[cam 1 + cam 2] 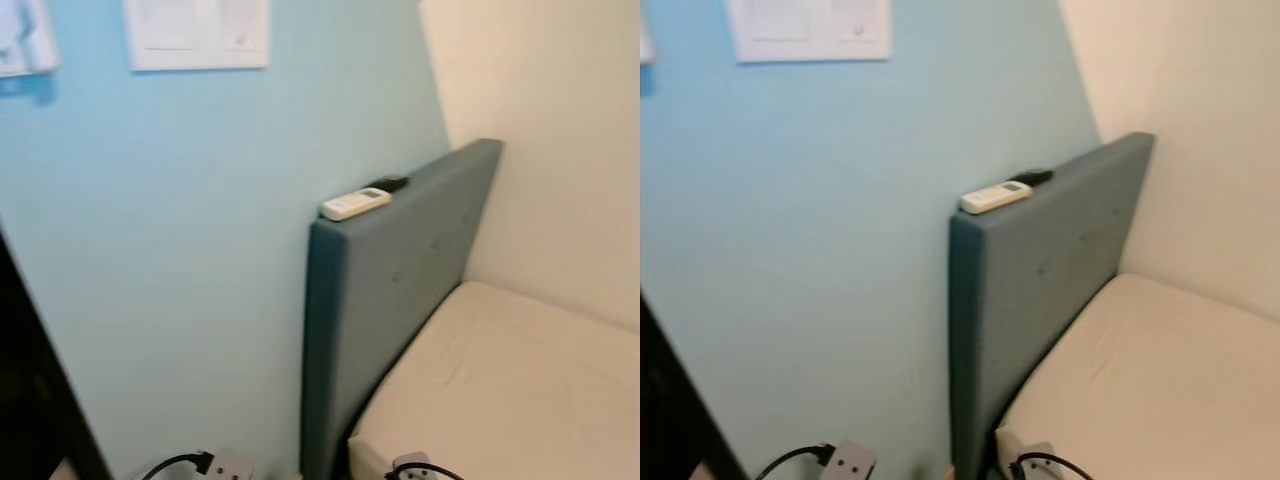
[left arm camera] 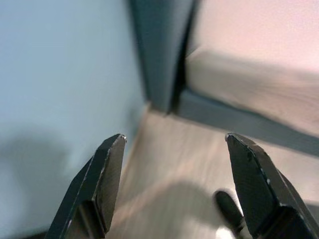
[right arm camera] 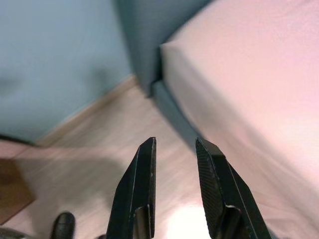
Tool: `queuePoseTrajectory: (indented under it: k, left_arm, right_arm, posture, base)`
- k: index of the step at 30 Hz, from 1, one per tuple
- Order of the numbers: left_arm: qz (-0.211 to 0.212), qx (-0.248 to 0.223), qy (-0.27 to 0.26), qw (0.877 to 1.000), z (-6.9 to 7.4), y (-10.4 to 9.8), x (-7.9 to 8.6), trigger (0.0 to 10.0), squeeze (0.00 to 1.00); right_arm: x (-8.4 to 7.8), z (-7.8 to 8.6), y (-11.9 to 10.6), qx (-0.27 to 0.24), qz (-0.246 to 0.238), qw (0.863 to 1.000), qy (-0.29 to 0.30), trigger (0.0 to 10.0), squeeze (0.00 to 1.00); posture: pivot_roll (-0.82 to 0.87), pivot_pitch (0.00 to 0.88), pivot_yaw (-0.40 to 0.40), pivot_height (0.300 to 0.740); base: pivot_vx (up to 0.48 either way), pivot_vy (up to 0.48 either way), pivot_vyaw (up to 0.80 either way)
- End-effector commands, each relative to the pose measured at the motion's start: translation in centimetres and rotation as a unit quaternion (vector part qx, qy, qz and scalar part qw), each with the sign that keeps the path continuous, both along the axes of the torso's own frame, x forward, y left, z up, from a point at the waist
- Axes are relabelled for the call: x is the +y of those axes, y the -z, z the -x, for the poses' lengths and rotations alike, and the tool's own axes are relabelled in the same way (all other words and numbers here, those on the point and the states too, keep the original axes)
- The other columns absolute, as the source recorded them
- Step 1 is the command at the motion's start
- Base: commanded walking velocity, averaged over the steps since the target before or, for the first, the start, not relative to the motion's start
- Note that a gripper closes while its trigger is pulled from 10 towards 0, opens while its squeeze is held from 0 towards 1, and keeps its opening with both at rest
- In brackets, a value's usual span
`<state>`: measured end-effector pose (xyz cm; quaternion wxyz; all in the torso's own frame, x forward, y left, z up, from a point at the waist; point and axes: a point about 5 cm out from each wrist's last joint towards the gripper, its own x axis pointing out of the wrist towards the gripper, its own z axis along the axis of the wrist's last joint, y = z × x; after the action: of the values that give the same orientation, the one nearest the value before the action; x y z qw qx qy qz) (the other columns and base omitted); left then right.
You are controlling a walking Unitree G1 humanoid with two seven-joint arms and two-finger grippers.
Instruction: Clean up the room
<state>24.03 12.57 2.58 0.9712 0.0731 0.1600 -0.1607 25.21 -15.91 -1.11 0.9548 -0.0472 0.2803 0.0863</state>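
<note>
Your two head eyes look forward and slightly down at the bedroom corner, fairly close in: blue wall (image 1: 170,250), upright headboard (image 1: 385,290) and mattress (image 1: 520,390), same scene with a small sideways offset. Each wrist cam sits low and looks along its own jaws at the wood floor (image 2: 174,164). The left wrist faces the headboard's base by the wall, the right wrist more the mattress side. All four views share that headboard, wall and mattress corner.

two remotes (image 1: 355,203), one headboard (image 1: 390,280), one mattress (image 1: 520,380)
</note>
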Motion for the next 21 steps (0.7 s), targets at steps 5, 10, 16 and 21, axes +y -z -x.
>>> queuePoseTrajectory:
  k: [5,10,16,21]
  left_arm:
    - [-0.004,0.008,-0.004,1.000,0.23,0.43,0.26,10.0,0.00]
    - [-0.009,0.004,-0.010,1.000,-0.09,0.33,0.31,10.0,0.00]
    - [-0.009,0.000,-0.023,1.000,-0.34,0.24,0.44,10.0,0.00]
    - [-0.005,-0.005,-0.031,0.999,-0.44,0.11,0.44,10.0,0.00]
  right_arm:
    - [0.45,0.27,0.29,0.006,-0.006,1.000,-0.002,10.0,0.00]
    - [0.45,0.21,0.14,0.002,-0.005,1.000,0.000,10.0,0.00]
    - [0.34,-0.06,-0.04,-0.004,-0.005,1.000,0.004,10.0,0.00]
    - [0.29,-0.22,-0.16,-0.007,-0.004,1.000,0.005,10.0,0.00]
  posture:
    - [0.02,0.097,-0.031,0.740]
    - [0.02,0.097,-0.029,0.740]
    - [0.02,0.098,-0.026,0.740]
    - [0.02,0.101,-0.027,0.740]
  base:
    - [0.000,0.000,-0.80]
    - [0.000,0.000,-0.80]
    - [0.000,0.000,-0.80]
    - [0.000,0.000,-0.80]
